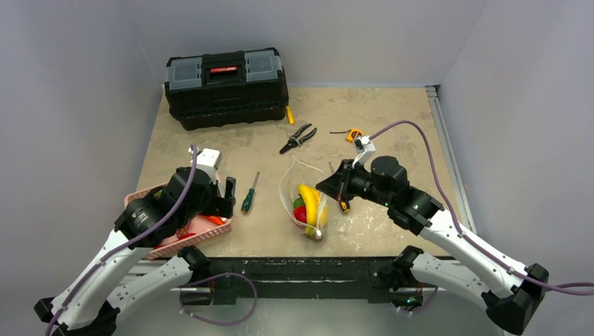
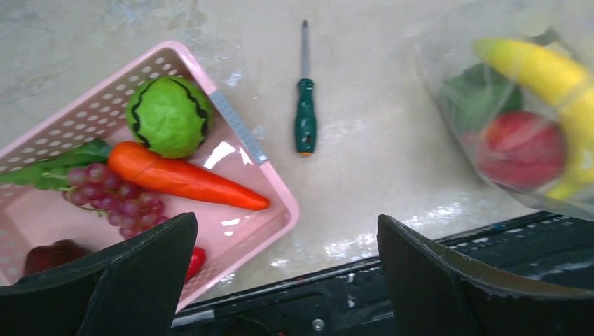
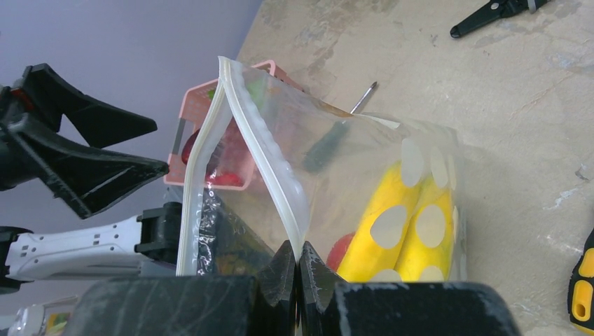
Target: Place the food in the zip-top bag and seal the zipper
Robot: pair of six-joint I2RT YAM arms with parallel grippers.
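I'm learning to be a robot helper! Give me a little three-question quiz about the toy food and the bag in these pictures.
1. True or false: the orange toy carrot lies in the pink plastic basket.
2. Pick one: which food is already inside the clear dotted zip-top bag?
A) yellow toy banana
B) purple toy grapes
C) round green toy melon
3. Short answer: what is the right gripper pinching?

Key
1. True.
2. A.
3. The bag's whitish zipper strip.
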